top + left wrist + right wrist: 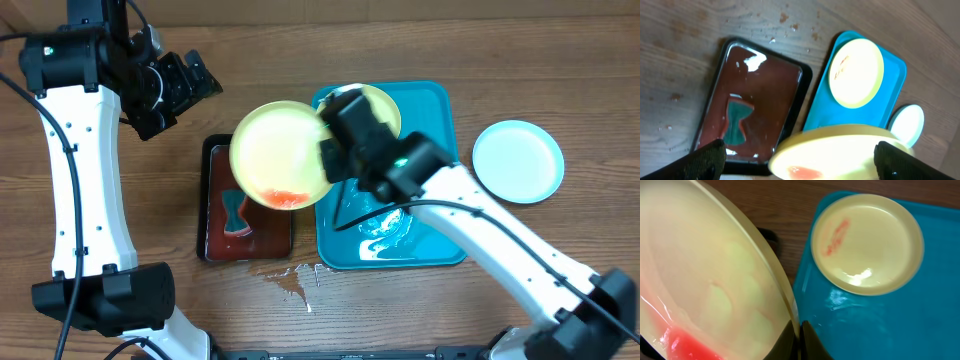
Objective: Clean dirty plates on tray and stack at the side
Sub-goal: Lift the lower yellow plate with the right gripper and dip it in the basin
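Note:
My right gripper [328, 152] is shut on the rim of a yellow-green plate [278, 153] and holds it tilted over the black tray, red sauce pooled at its low edge; it also shows in the right wrist view [710, 280] and the left wrist view [840, 155]. A second yellow-green plate [867, 242] with a faint red smear lies at the far end of the turquoise tray [430, 240]. A light blue plate [517, 160] sits on the table to the right of the tray. My left gripper [195, 85] is open and empty, high at the far left.
A black tray [212, 150] with dark red liquid and a teal object [737, 120] inside lies left of the turquoise tray. Spilled liquid [290, 280] marks the wood near the front. The turquoise tray's floor is wet.

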